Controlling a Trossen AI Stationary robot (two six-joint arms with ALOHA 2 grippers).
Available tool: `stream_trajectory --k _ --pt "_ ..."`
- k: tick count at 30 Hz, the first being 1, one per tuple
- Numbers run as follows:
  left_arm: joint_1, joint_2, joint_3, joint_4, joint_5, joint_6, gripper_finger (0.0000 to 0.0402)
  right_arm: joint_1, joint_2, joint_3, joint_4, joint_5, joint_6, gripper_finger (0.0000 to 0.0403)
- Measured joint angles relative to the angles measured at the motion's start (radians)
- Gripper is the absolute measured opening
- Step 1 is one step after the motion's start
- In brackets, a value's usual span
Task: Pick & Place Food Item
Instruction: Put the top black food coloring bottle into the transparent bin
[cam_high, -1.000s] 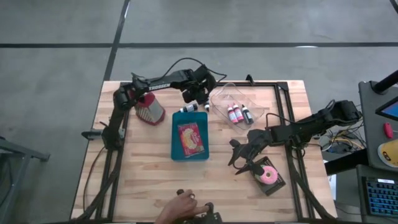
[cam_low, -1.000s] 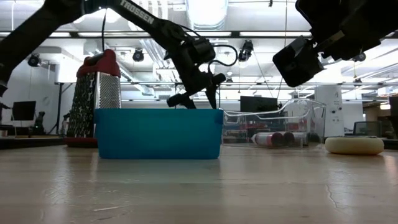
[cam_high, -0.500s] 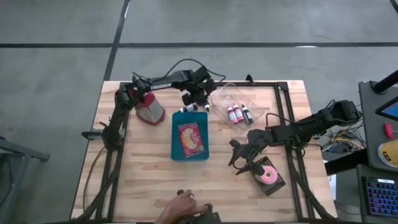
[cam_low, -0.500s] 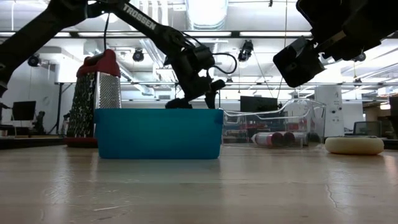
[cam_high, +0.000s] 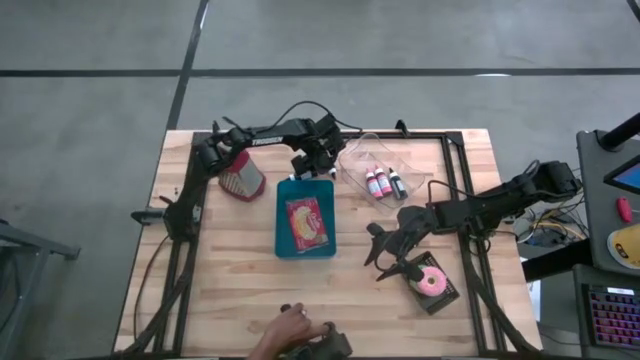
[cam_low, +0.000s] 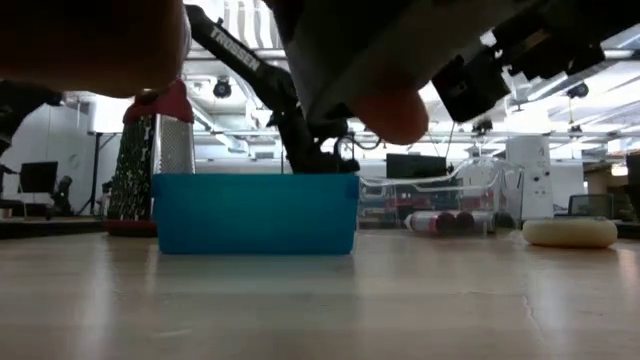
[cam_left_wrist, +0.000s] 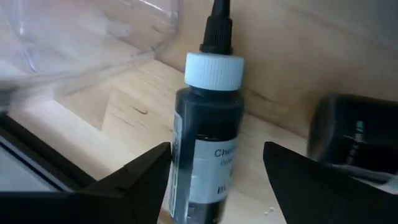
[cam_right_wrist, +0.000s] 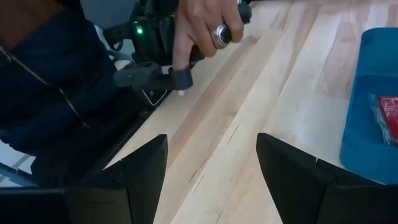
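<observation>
At the near table edge we note a person's hand (cam_high: 290, 328) with a ring, fingers pressed on a small black device (cam_right_wrist: 163, 78).

Farther in, the right gripper (cam_high: 385, 258) hangs above bare wood with its fingers spread and nothing between them. Just beside it lies a pink-frosted doughnut (cam_high: 432, 282) on a dark square card (cam_high: 445, 297).

At mid-table sits the blue bin (cam_high: 282, 237); inside lies the food item (cam_high: 307, 222), a flat red packet with a yellow-orange picture, lying lengthwise.

Just past the bin's far rim the left gripper (cam_high: 315, 165) is low over the table, fingers apart, straddling a dark dropper bottle (cam_left_wrist: 208, 155) with white cap and black nozzle; we cannot tell whether the pads touch it.

A second dark bottle (cam_left_wrist: 354, 146) lies beside it. The clear tray (cam_high: 355, 155) with more small bottles (cam_high: 385, 184) stands beside them, and a red-handled grater (cam_high: 241, 178) stands at the far left.
</observation>
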Motion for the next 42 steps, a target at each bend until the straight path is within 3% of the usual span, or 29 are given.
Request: stream_trajectory --k 10,20,28,42 --pt "0.024 0.003 0.012 0.033 0.0 -0.021 0.0253 0.0 0.0 0.01 0.0 0.007 -0.011 0.0242" --pt "0.032 0.021 0.012 0.002 -0.003 -0.03 0.0214 0.0 0.0 0.01 0.0 0.007 -0.011 0.0242" --pt "0.032 0.043 0.033 -0.009 0.001 -0.037 0.0206 0.0 0.0 0.01 0.0 0.007 -0.007 0.0242" --pt "0.031 0.043 0.035 -0.002 -0.033 -0.054 0.013 0.0 0.0 0.01 0.0 0.008 -0.007 0.0242"
